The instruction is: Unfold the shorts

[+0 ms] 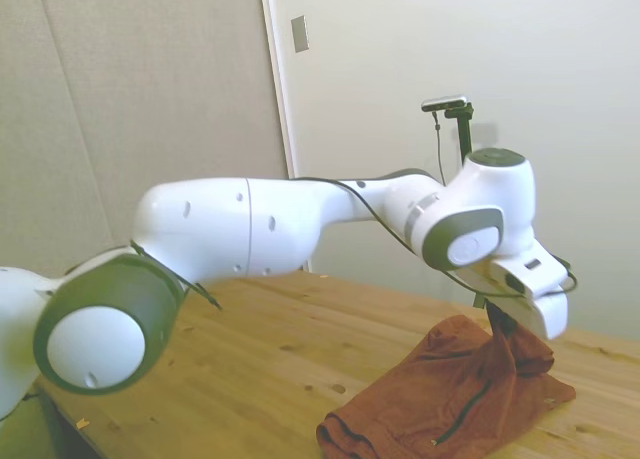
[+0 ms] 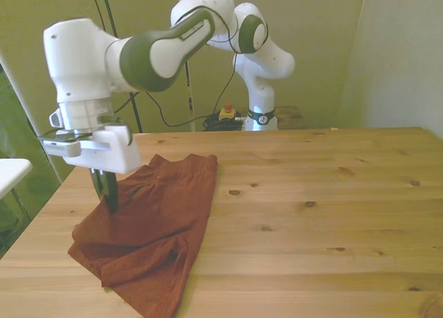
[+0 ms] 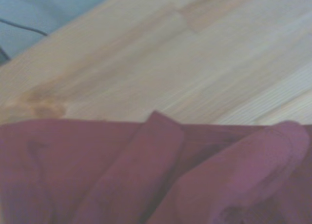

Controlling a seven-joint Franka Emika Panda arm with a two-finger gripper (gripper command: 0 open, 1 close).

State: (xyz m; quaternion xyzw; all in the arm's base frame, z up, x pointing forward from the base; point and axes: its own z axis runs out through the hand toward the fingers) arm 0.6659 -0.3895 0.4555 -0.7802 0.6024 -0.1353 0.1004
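The rust-brown soft fabric shorts are seen lying on the pale wooden table towards the front view's left. A fold of the cloth is pinched between the closed dark fingers of the white arm's two-finger gripper and drawn up into a peak. A dark zipper line is shown only by the side view. Blurred folds are seen from the wrist.
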